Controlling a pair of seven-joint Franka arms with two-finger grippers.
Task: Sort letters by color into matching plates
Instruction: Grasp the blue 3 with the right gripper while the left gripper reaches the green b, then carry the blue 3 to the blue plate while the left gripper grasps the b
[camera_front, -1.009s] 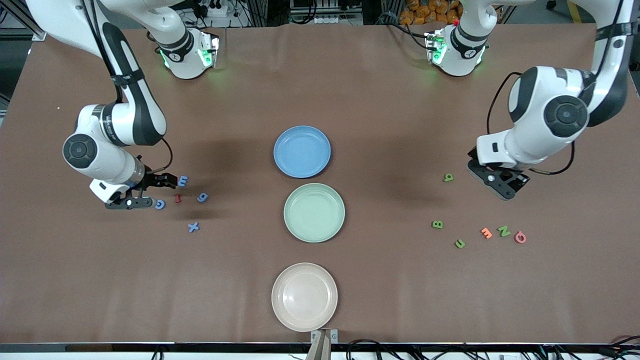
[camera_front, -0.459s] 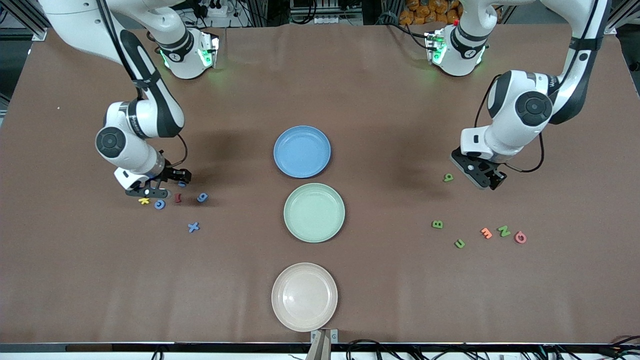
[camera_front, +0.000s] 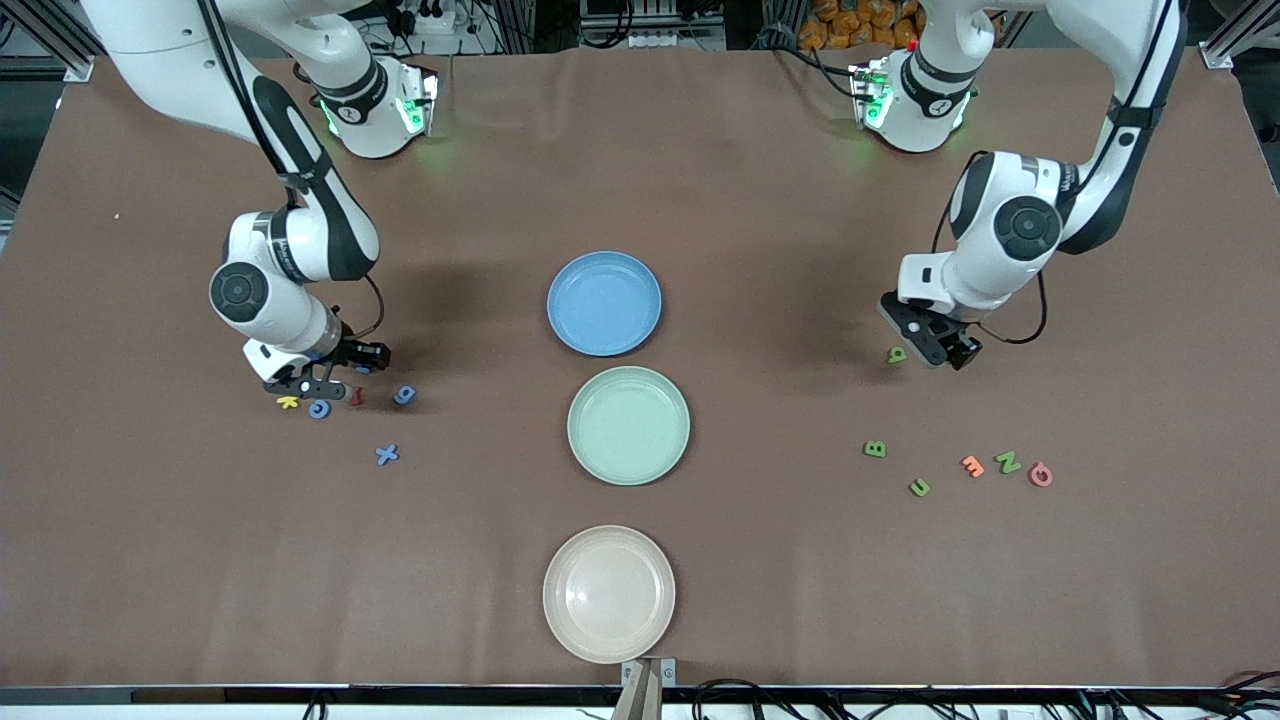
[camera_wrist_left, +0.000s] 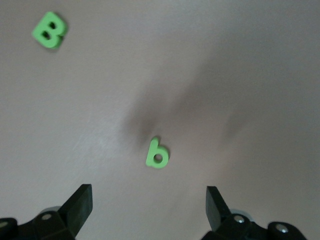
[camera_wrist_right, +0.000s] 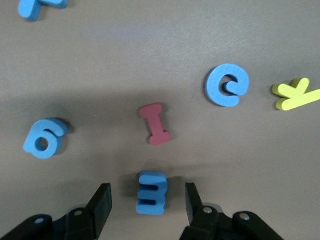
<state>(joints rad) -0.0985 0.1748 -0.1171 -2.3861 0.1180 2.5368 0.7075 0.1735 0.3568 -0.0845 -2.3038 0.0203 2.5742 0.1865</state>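
1. Blue plate (camera_front: 604, 303), pale green plate (camera_front: 628, 425) and cream-beige plate (camera_front: 609, 593) in a line down the middle of the table, blue farthest from the front camera, cream nearest; all three bare, so nothing sorted yet by the look of it.
2. Toward the right arm's end: blue E (camera_wrist_right: 151, 193), dark red I (camera_wrist_right: 155, 124), blue C (camera_wrist_right: 227, 84), yellow K (camera_wrist_right: 297, 93), blue 6-shaped piece (camera_front: 404, 395) and blue X (camera_front: 387, 454), all flat on the table, well apart from the plates.
3. Toward the left arm's end: green b (camera_wrist_left: 157, 153), farther from the front camera than the green B (camera_front: 875, 449), green U (camera_front: 919, 487), orange E (camera_front: 972, 465), green N (camera_front: 1007, 462) and pink G (camera_front: 1041, 474).
4. Right gripper (camera_wrist_right: 148, 203) low over the blue E, jaws apart with the piece between them, not closed on it.
5. Left gripper (camera_wrist_left: 149, 206) still well above the table, coming down near the green b, jaws wide apart, nothing held; the b not yet between the fingers.
6. Judged stage: the very start, first pick for each arm. Left to do: four blue pieces into the blue plate, four green into the pale green; red, yellow, orange and pink without a matching plate.
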